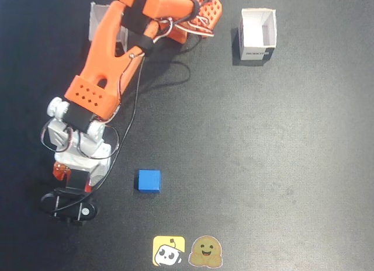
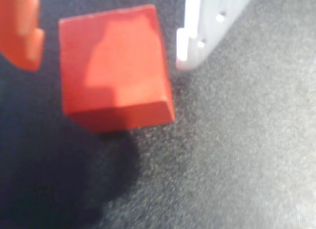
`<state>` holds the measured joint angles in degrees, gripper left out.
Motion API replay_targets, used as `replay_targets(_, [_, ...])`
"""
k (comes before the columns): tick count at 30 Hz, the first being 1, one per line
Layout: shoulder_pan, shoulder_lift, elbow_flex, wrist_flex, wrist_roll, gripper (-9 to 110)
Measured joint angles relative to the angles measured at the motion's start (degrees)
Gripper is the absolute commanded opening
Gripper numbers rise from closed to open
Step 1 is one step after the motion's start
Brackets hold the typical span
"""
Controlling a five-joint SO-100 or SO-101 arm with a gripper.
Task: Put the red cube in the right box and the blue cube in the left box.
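In the wrist view the red cube (image 2: 116,76) sits on the black mat between my orange finger (image 2: 22,34) on the left and my white finger (image 2: 190,39) on the right. A narrow gap shows on each side, so my gripper (image 2: 106,56) is open around the cube without touching it. In the fixed view my gripper (image 1: 69,174) is low at the left, and the arm mostly hides the red cube there. The blue cube (image 1: 149,181) lies on the mat just to the gripper's right.
An open white box (image 1: 258,34) stands at the top right of the fixed view. A second white box (image 1: 100,21) at the top left is partly hidden behind the orange arm (image 1: 117,43). Two stickers (image 1: 187,251) lie at the bottom edge.
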<state>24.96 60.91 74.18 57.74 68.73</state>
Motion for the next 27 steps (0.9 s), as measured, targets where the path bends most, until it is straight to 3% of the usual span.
replay_targets(16, [-0.53, -6.33, -5.27, 1.49, 0.79, 21])
replay_targets(27, [-0.44, -6.77, -5.71, 1.93, 1.32, 14])
